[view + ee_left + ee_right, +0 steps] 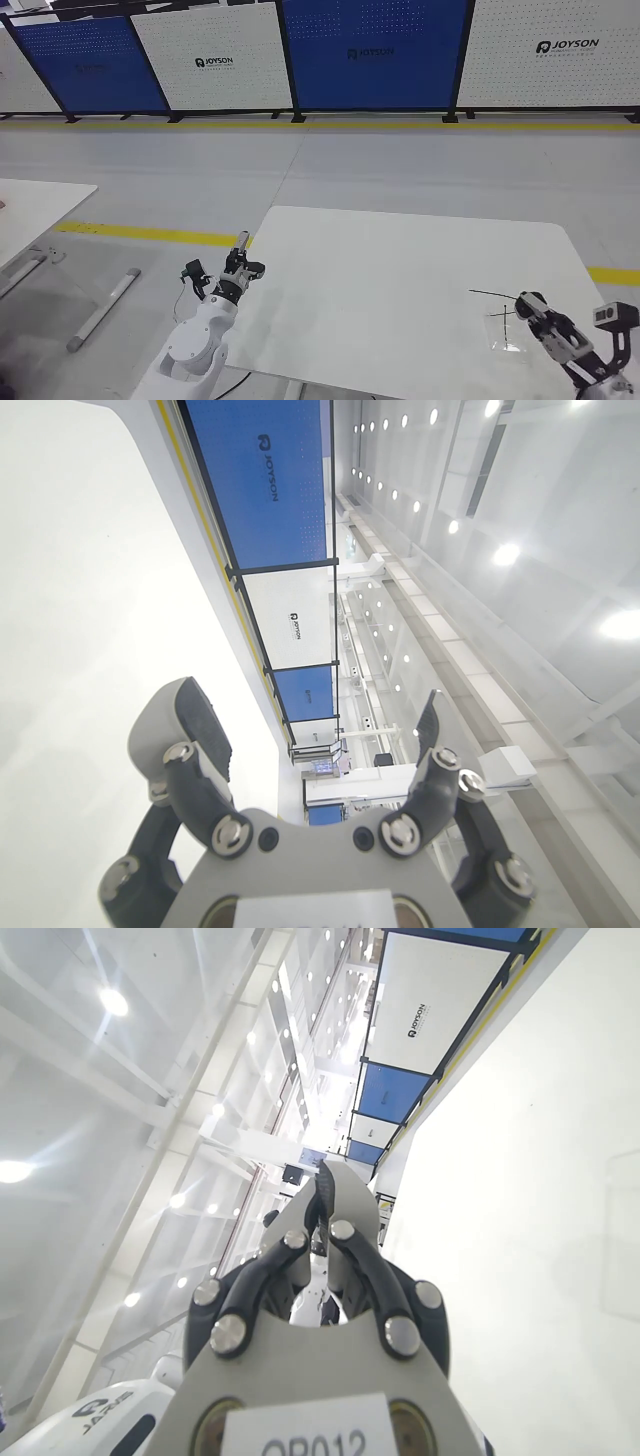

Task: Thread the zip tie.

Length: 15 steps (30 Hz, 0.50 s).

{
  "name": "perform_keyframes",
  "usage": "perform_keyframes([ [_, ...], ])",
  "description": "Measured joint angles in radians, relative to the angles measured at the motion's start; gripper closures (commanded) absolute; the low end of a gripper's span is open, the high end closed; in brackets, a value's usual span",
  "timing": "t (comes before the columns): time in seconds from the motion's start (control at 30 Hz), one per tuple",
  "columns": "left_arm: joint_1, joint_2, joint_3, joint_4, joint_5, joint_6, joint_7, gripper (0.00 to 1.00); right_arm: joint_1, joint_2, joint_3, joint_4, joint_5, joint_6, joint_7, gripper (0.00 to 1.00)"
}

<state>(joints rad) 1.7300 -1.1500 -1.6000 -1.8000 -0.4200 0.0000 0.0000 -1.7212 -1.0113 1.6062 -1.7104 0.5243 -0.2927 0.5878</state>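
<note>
Your right gripper (525, 299) pinched together, probably on zip tie (490, 294) end; left gripper (311, 705) spread; tie light, springy, slick: hold near tip

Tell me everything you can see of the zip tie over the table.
The zip tie is a thin, dark, nearly straight strip, too fine to show head or teeth. It runs crosswise well above the white table on the robot's right side. One end meets the tip of the shut right hand; whether the hand grips it cannot be told. A shorter dark line beside it may be its shadow or a second tie.
</note>
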Motion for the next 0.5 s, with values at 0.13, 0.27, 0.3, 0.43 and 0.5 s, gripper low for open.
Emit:
perform_keyframes([
  [0.13, 0.0, 0.0, 0.0, 0.0, 0.0, 0.0, 0.0, 0.0, 0.0, 0.0, 0.0, 0.0, 0.0, 0.0, 0.0, 1.0],
  [0.27, 0.0, 0.0, 0.0, 0.0, 0.0, 0.0, 0.0, 0.0, 0.0, 0.0, 0.0, 0.0, 0.0, 0.0, 0.0, 1.0],
  [0.3, 0.0, 0.0, 0.0, 0.0, 0.0, 0.0, 0.0, 0.0, 0.0, 0.0, 0.0, 0.0, 0.0, 0.0, 0.0, 1.0],
  [0.43, -0.003, 0.0, 0.013, -0.02, 0.027, -0.01, -0.029, 0.0, 0.0, 0.0, 0.0, 0.0, 0.0, 0.0, 0.0, 1.0],
  [0.5, 0.006, 0.0, 0.026, -0.037, 0.057, -0.024, -0.053, 0.0, 0.0, 0.0, 0.0, 0.0, 0.0, 0.0, 0.0, 1.0],
])
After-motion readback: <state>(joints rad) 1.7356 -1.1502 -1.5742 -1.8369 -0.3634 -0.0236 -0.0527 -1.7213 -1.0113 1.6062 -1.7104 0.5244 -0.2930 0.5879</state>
